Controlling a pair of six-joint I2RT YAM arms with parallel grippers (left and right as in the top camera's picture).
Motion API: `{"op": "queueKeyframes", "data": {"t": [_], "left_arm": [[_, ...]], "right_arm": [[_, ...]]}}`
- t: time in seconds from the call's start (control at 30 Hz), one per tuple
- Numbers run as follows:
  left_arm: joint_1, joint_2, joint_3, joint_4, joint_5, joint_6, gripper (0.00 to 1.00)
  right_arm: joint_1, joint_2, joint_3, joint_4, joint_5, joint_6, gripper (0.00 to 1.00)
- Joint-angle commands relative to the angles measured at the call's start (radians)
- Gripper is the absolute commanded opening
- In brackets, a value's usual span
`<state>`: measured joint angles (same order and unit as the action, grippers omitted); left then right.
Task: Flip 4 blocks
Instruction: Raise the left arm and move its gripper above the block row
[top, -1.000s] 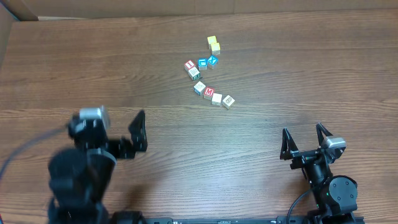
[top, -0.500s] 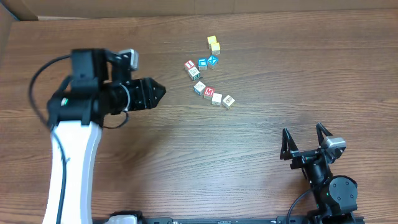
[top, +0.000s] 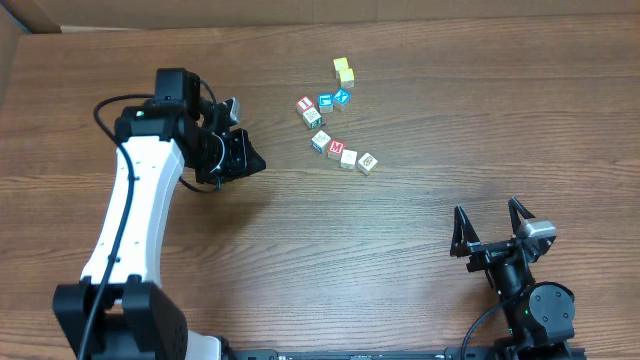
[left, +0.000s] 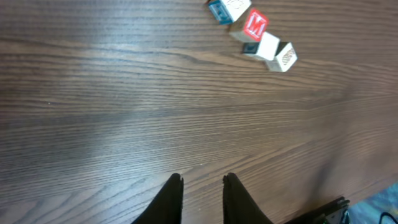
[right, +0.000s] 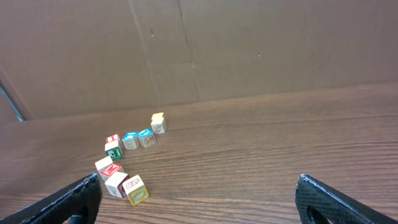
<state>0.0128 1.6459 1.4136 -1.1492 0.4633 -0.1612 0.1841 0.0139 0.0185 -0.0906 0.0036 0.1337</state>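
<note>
Jaws on my left gripper (top: 254, 160) stand close together with a slim gap and nothing between them. Their tips point toward the cubes, over bare table (top: 420, 250), with open wood on every side. Past a strip of free tabletop to their right, the blocks (top: 337, 148) lie in a short slanted row of four, neighbours touching or nearly so, all flat on the wood. One shows a red M (left: 255, 25) on top; the end one carries a grey pattern I cannot read. Beyond that row sit a red-faced cube (top: 305, 104), a pale one beside it, two blue cubes (top: 334, 99) and two yellow cubes (top: 344, 71), toward the table's far edge, where a cardboard wall (right: 186, 50) rises. Far right, the right gripper (top: 486, 208) has its jaws spread wide and empty, well apart from every cube.
</note>
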Motion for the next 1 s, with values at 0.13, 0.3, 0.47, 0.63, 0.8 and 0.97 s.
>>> {"op": "queueKeyframes", "data": {"t": [0.13,0.3,0.47,0.63,0.8,0.97], "left_arm": [[-0.016,0.042,0.008,0.005,-0.029,-0.004,0.47],[-0.018,0.043,0.008,0.016,-0.085,-0.004,0.83],[-0.028,0.043,0.008,0.019,-0.091,-0.003,0.97],[-0.028,0.043,0.008,0.039,-0.12,-0.004,0.65],[-0.034,0.043,0.008,0.057,-0.131,-0.004,0.04],[-0.034,0.043,0.008,0.06,-0.16,-0.004,0.04]], "right_arm": [[-0.003,-0.009,-0.011,0.006,-0.006,-0.004,1.0],[-0.003,-0.009,-0.011,0.006,-0.006,-0.004,1.0],[-0.003,-0.009,-0.011,0.006,-0.006,-0.004,1.0],[-0.003,-0.009,-0.011,0.006,-0.006,-0.004,1.0],[-0.003,-0.009,-0.011,0.006,-0.006,-0.004,1.0],[-0.003,-0.009,-0.011,0.006,-0.006,-0.004,1.0]]}}
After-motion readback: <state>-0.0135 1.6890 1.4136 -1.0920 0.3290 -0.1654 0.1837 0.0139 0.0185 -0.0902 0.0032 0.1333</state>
